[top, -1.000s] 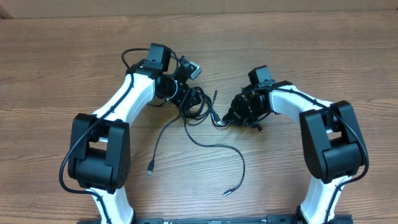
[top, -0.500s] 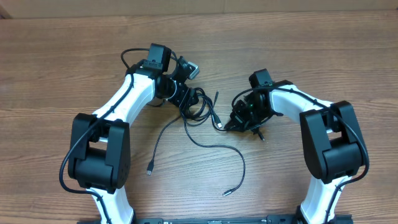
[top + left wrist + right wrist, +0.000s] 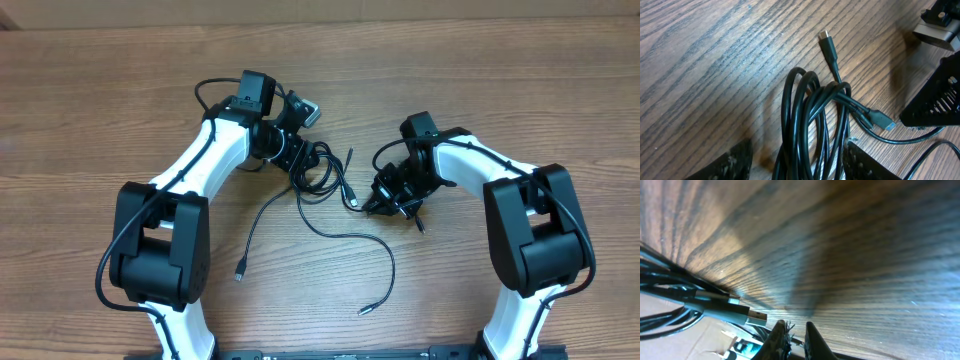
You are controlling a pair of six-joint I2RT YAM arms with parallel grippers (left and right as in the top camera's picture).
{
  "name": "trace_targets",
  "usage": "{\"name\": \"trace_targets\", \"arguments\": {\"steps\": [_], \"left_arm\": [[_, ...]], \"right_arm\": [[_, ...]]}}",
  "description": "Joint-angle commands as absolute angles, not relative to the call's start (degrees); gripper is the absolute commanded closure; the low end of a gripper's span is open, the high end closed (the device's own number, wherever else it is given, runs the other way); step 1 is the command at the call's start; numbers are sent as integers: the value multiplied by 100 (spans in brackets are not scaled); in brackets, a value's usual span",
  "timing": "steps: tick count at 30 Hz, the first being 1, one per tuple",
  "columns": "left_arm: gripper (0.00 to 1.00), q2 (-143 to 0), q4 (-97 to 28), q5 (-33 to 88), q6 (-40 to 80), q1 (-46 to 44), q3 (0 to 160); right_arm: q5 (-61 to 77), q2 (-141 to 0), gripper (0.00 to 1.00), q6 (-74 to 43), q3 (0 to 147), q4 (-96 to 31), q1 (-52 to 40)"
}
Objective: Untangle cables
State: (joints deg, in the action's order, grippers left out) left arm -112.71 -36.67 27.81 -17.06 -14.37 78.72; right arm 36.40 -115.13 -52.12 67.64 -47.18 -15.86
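The cables [image 3: 318,168] are thin black cords bunched in a tangle at the table's middle. Two loose strands trail toward the front and end in small plugs [image 3: 241,272] [image 3: 366,309]. My left gripper [image 3: 298,158] is open, its fingers straddling the bundle. In the left wrist view the coiled cables [image 3: 807,115] run between my left gripper's fingers [image 3: 797,165], with a silver-tipped plug [image 3: 826,39] beyond. My right gripper [image 3: 372,203] sits just right of the tangle, fingers nearly closed [image 3: 797,335] on a thin cable strand. Two silver-tipped plugs [image 3: 735,311] lie beside it.
The wooden table [image 3: 500,90] runs to a far edge along the top of the overhead view. The right arm's black gripper body [image 3: 935,100] shows at the right of the left wrist view, close to the tangle.
My right gripper has drawn back a little to the right and toward the front, and the plug end next to it has shifted with it. The left arm has stayed still.
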Motion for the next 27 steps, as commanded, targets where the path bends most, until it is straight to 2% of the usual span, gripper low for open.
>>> {"name": "trace_targets", "arguments": {"steps": [1, 5, 10, 15, 19, 21, 26, 27], "left_arm": [[41, -11316, -3618, 2895, -1712, -1555, 7808], [40, -11316, -3566, 2897, -1710, -1581, 7808], [57, -11316, -3531, 2897, -1708, -1581, 7808], [55, -11316, -3413, 2897, -1704, -1584, 7730], [58, -11316, -3070, 2895, -1509, -1581, 7496], [64, -11316, -2941, 2886, -1472, -1579, 7419], [93, -11314, -2858, 2899, -1212, -1551, 7430], [96, -11312, -2847, 2906, -1068, -1527, 7446]], "right_arm": [[3240, -11581, 90, -5747, 6681, -4783, -1579], [3216, -11581, 90, -5747, 6681, -4770, -1579], [3129, -11581, 91, -5745, 6681, -4770, -1579], [3133, -11581, 91, -5745, 6681, -4772, -1579], [3131, -11581, 91, -5745, 6681, -4770, -1579], [3122, -11581, 91, -5745, 6681, -4768, -1579], [2912, -11581, 91, -5721, 6681, -4797, -1579], [2893, -11581, 91, -5721, 6681, -4816, -1579]]}}
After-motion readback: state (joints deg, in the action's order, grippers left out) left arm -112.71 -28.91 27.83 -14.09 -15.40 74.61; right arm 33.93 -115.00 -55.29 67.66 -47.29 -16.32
